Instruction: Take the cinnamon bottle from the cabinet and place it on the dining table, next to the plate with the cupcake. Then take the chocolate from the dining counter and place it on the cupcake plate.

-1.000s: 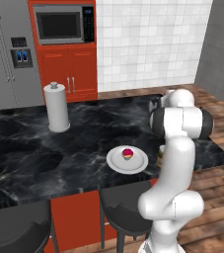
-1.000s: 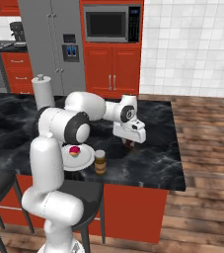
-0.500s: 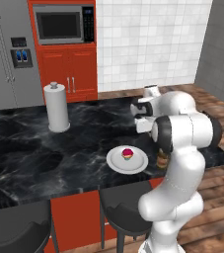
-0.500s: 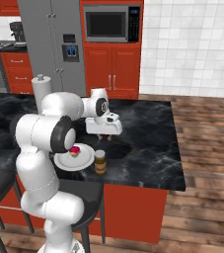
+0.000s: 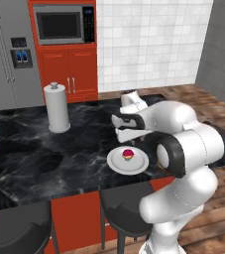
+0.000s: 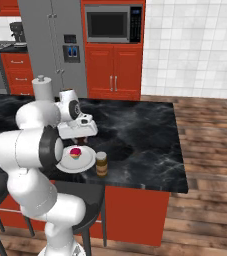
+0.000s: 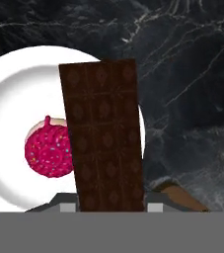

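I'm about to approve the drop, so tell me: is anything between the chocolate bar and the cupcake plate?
Nothing visible stands between them. In the hand view the chocolate bar hangs in the gripper over the plate's edge. The cupcake sits at the plate's middle, beside the bar, and the cinnamon bottle stands off the plate.

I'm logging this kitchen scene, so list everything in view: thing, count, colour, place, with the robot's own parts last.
plate: one, white, on the black marble counter near its front edge
cupcake: one, pink-topped, on the plate
cinnamon bottle: one, brown, upright on the counter just beside the plate
chocolate bar: one, dark brown, held in the hand above the plate
paper towel roll: one, white, upright on the counter
counter: one, black marble with red base
microwave: one, dark, built in above red cabinets
refrigerator: one, grey, beside the microwave
stools: two, dark, under the counter edge
hand: one, white, shut on the chocolate bar over the plate
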Tool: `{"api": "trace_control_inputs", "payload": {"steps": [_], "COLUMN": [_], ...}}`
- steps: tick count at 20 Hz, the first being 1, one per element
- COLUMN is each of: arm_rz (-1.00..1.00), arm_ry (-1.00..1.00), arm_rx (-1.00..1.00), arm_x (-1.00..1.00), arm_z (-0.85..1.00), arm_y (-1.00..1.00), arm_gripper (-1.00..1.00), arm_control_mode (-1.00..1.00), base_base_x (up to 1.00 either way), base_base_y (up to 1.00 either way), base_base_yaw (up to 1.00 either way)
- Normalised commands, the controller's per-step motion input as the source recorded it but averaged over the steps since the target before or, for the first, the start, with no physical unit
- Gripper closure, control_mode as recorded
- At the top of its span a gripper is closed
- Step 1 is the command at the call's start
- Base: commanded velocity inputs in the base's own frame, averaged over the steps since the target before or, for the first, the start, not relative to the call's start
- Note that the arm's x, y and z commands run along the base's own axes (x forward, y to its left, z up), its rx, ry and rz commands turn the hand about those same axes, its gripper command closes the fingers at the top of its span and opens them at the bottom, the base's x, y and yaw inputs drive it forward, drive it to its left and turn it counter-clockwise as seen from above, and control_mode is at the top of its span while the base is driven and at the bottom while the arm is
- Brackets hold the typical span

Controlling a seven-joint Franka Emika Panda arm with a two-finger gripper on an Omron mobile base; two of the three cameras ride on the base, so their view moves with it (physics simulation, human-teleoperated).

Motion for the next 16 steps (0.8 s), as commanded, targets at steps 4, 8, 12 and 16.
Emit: {"api": "trace_control_inputs", "payload": {"steps": [4, 8, 12, 16], "arm_rz": [0.23, 0.20, 0.16, 0.10], "arm_ry": [0.00, 0.00, 0.01, 0.04], "arm_rx": [0.00, 0.00, 0.00, 0.00], "arm_x": [-0.40, -0.39, -0.19, 0.04], "arm_z": [0.03, -0.05, -0.24, -0.46], "arm_y": [0.90, 0.64, 0.21, 0.00], "arm_gripper": [1.00, 1.00, 1.00, 1.00], "arm_control_mode": [-1.00, -1.00, -1.00, -1.00], "base_base_x": [0.00, 0.00, 0.00, 0.00], "base_base_y": [0.00, 0.00, 0.00, 0.00], "base_base_yaw": [0.00, 0.00, 0.00, 0.00]}}
